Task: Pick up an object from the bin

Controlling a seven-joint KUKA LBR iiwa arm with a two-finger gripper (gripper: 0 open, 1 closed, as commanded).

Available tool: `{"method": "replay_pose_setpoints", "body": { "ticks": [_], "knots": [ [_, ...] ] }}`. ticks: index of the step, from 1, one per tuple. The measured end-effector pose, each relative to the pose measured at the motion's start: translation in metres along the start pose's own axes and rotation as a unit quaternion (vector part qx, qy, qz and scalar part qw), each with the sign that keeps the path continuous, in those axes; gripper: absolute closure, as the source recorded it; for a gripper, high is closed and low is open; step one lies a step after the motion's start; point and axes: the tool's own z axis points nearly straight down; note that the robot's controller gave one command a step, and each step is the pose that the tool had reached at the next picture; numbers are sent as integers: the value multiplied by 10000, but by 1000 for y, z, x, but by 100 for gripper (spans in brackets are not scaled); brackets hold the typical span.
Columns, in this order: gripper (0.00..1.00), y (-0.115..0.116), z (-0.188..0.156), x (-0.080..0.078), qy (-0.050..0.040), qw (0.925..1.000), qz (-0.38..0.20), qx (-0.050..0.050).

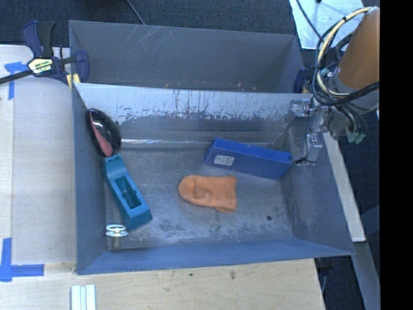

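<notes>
The gripper [307, 148] hangs by the bin's [193, 254] right wall, at the blue box's [248, 158] right end. I can't tell whether it is open or closed. It should straddle the box's narrow width squarely before closing.

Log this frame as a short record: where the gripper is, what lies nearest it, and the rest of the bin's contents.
gripper: low at the right wall of the bin
nearest thing: blue box with a white label, right of centre, its right end beside the gripper
centre: orange lump
left side: light blue plastic tool, spoon above it, metal cap below it
held: cannot tell
</notes>
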Motion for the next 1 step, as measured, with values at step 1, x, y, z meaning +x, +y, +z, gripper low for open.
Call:
{"method": "replay_pose_setpoints", "body": {
  "ticks": [1],
  "knots": [
    [0, -1, 52, -9, -32, 9999, -152, 7]
  ]
}}
